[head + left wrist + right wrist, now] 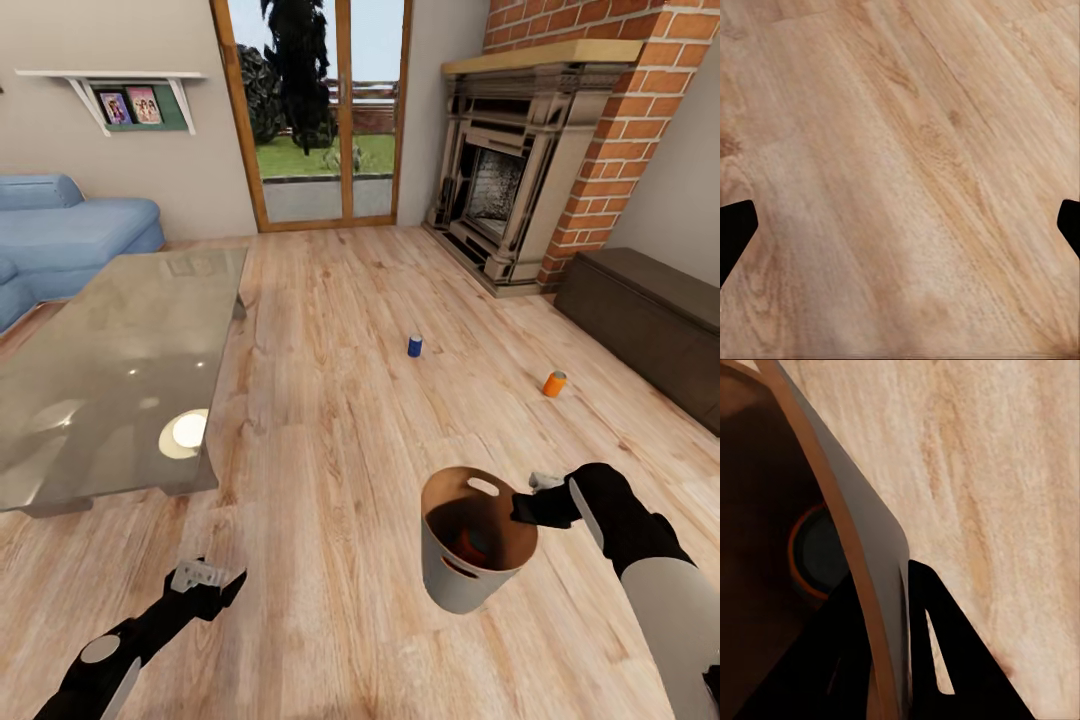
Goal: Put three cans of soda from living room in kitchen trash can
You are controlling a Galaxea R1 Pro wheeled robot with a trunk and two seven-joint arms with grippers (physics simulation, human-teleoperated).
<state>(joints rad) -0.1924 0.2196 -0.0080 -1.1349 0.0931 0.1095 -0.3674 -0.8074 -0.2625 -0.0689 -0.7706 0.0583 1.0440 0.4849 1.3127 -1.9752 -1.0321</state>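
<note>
My right gripper (pixel 527 508) is shut on the rim of the tash can (pixel 452 585), a grey pail with a tan-brown inside, held just above the wooden floor. In the right wrist view the pail's wall (pixel 874 547) runs between the two fingers, and an orange can of soda (pixel 816 553) lies at the bottom inside. A blue can of soda (pixel 415 345) stands on the floor ahead. Another orange can of soda (pixel 555 383) stands farther right, near the bench. My left gripper (pixel 207 578) hangs open and empty over bare floor (pixel 900 150).
A low grey table (pixel 110 370) fills the left side, with the blue sofa (pixel 60 235) behind it. The brick fireplace (pixel 500 190) and a dark low bench (pixel 650 320) line the right. Glass doors (pixel 320 110) stand at the back.
</note>
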